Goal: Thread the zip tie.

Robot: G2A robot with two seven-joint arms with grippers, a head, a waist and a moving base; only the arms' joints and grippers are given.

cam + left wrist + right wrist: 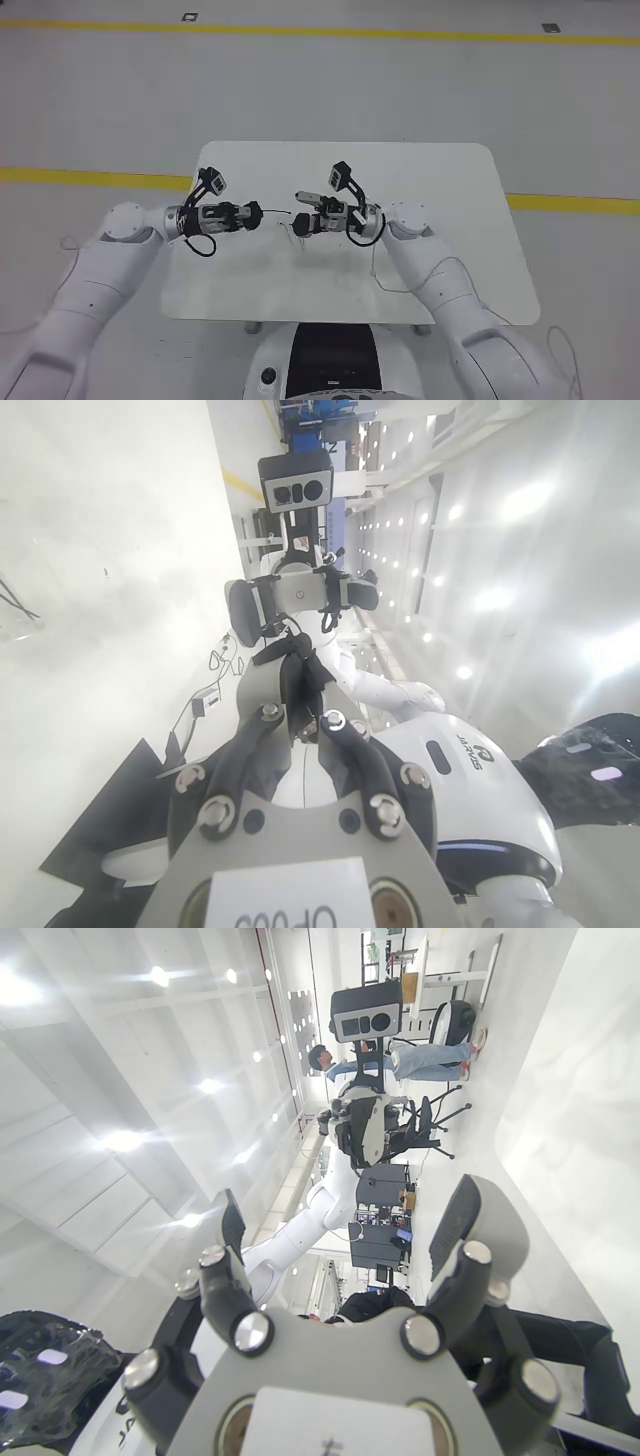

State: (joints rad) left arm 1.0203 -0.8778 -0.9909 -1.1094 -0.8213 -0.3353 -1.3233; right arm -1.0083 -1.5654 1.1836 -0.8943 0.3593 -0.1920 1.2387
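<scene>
Where pinched between the fingers (250,705) of the left gripper (295,685), pressed right together, shows as a dark bunched strip: the zip tie (299,660). Possibly the head end in there, though too crowded in that wrist view to tell head from tail. Seen from above, pokes out of the grip toward 3 o'clock as a fine dark line, free end in the air over the table (440,170), just short of the right gripper (300,212). Over there, spread wide with nothing between the pads (452,1218), facing back toward 9 o'clock.

Expect almost no weight: springy along the length, floppy sideways, and slick plastic, likely to pivot or slide in a loose pinch. Best taken flat side to the pads, close behind the free tip, leaving little strip to whip or bow. Assuming the head end in the left pinch, hold firm beside the head rather than on it, to steady the slot and leave it uncovered toward 3 o'clock. Close gently and squarely; easy to flick off line, hard to break, but prone to squirt out from a skewed squeeze.
</scene>
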